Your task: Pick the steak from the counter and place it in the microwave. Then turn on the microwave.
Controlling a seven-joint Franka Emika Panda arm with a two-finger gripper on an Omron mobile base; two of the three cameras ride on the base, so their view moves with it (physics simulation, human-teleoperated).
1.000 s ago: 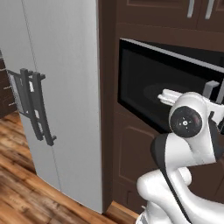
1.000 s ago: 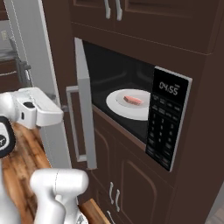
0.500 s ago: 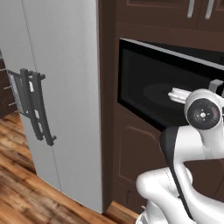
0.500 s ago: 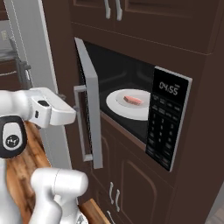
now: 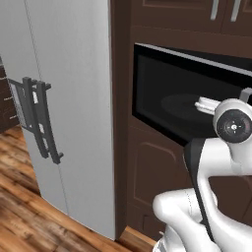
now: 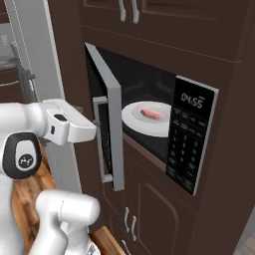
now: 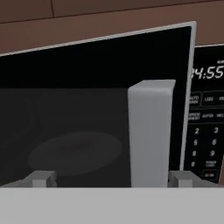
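Two small grey fingertips stand far apart at the bottom of the hand view, so the gripper is spread as wide as it goes, with nothing clamped between its jaws — the pale grey door handle rises upright between them, nearer the tip on the view's right, and whether either tip touches it cannot be told. Behind the handle lies the dark glass of the door, and through it a round plate shows dimly. In the right base view the white hand reaches toward the outer face of that door, which stands partly swung out from the microwave, hinged on its left side. Inside the open cavity sits a round white plate with the steak lying flat on its middle, a small pinkish-red slab. To the right of the cavity is the black keypad with its lit display above the buttons. Dark brown cabinets surround the microwave, and a tall grey fridge stands to its left — over a wooden floor.
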